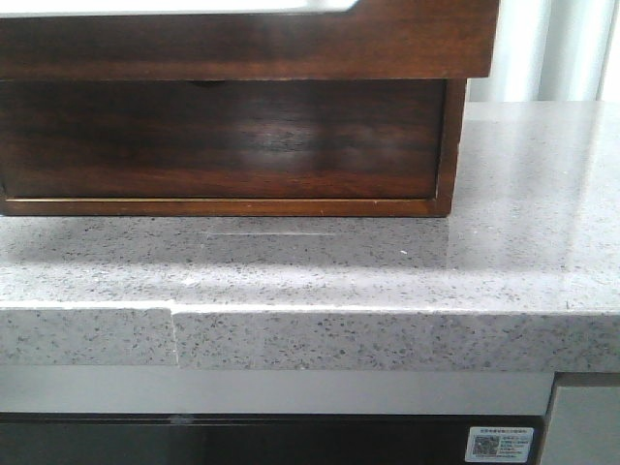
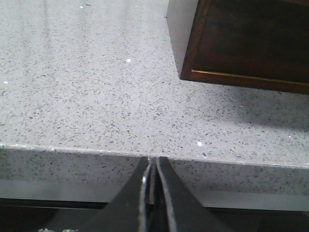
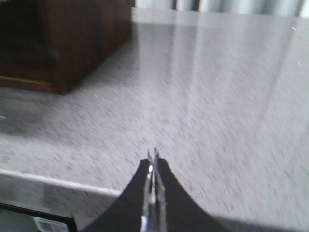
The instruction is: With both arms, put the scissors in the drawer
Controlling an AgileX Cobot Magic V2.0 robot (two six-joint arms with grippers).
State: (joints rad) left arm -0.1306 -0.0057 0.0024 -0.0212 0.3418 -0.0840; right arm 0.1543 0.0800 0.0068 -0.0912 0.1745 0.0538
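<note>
The drawer (image 1: 242, 44) is the upper reddish-brown front with a white patch along its top edge, at the top of the front view. It juts out past the lower front (image 1: 223, 140), which has a small finger notch. The scissors are out of view in every frame. My left gripper (image 2: 153, 162) is shut and empty, level with the counter's front edge, with the wooden cabinet's corner (image 2: 241, 43) some way off. My right gripper (image 3: 154, 157) is also shut and empty, over the counter beside the cabinet's side (image 3: 63, 43). That view is blurred. Neither gripper shows in the front view.
The cabinet stands on a speckled grey stone counter (image 1: 387, 271) whose front edge (image 1: 320, 339) has a seam at the left. Below it are a pale panel and a dark appliance front with a QR sticker (image 1: 499, 444). Pale curtains hang at the back right.
</note>
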